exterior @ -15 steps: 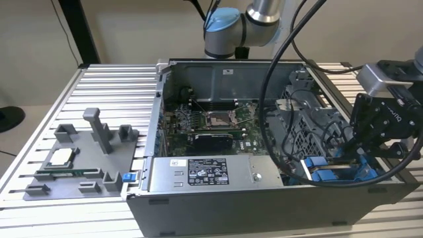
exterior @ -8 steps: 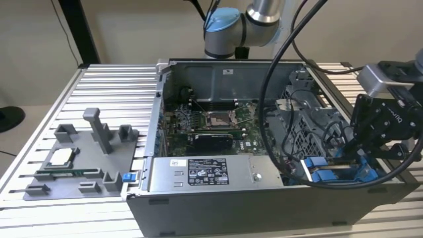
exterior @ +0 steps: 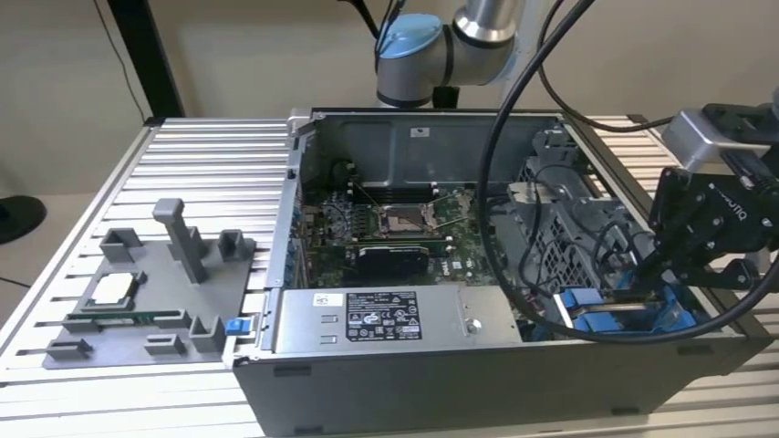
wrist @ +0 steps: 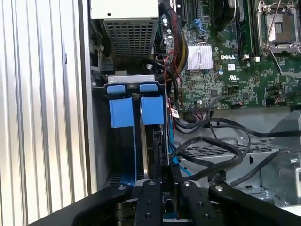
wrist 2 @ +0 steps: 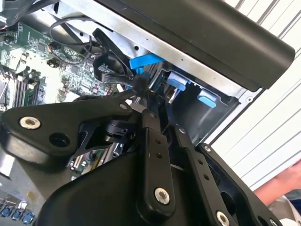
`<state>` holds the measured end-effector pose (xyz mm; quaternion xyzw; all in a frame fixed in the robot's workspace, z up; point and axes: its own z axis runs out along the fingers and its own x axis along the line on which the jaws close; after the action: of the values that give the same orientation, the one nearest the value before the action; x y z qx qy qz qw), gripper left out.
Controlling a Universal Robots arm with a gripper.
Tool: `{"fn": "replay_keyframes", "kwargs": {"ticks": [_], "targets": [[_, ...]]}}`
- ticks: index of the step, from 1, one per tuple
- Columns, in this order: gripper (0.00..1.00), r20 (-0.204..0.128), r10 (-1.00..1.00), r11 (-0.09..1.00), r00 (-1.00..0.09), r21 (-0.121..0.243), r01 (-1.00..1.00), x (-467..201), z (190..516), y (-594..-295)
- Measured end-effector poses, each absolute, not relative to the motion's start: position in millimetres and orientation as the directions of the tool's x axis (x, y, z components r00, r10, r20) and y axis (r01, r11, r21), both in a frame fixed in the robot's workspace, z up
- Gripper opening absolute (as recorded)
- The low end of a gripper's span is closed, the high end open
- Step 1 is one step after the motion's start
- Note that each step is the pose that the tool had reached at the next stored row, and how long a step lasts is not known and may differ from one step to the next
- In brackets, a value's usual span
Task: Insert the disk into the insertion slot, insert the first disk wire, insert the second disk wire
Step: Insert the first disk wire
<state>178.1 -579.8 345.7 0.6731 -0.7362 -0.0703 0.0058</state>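
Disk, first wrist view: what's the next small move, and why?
Probably a short, gentle push to plug the held wire's connector into the disk. In the first wrist view the disk stands edge-on in the slot, and the hand sits right at its near end, in line with it. Full seating cannot be told.

Ribbed silver aluminium table [exterior: 207,146] has an open grey metal computer case [exterior: 487,383] sitting mid-table, with a flat grey plastic fixture plate [exterior: 171,294] just beside it, toward the exterior view's left edge.
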Motion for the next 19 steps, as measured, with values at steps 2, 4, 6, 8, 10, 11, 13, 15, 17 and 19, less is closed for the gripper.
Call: {"fn": "replay_keyframes", "kwargs": {"ticks": [2, 4, 6, 8, 10, 11, 13, 15, 17, 19], "targets": [[0.00, -0.086, -0.992, 0.084, -0.094, 0.111, -0.990, 178.1, 345.8, -579.8], [0.00, -0.086, -0.992, 0.084, -0.094, 0.113, -0.990, 178.0, 345.7, -579.8], [0.00, -0.086, -0.992, 0.084, -0.094, 0.116, -0.990, 177.9, 344.7, -579.8], [0.00, -0.085, -0.992, 0.084, -0.095, 0.121, -0.989, 178.0, 343.5, -579.8], [0.00, -0.085, -0.992, 0.084, -0.095, 0.123, -0.989, 178.0, 342.6, -579.8], [0.00, -0.085, -0.992, 0.084, -0.095, 0.123, -0.989, 178.0, 342.3, -579.8], [0.00, -0.085, -0.992, 0.084, -0.095, 0.124, -0.989, 178.0, 341.5, -579.9], [0.00, -0.085, -0.992, 0.084, -0.095, 0.125, -0.989, 178.0, 341.1, -580.0], [0.00, -0.085, -0.992, 0.084, -0.095, 0.125, -0.989, 178.0, 340.5, -580.4], [0.00, -0.085, -0.992, 0.084, -0.095, 0.126, -0.989, 178.0, 340.0, -580.6]]}}
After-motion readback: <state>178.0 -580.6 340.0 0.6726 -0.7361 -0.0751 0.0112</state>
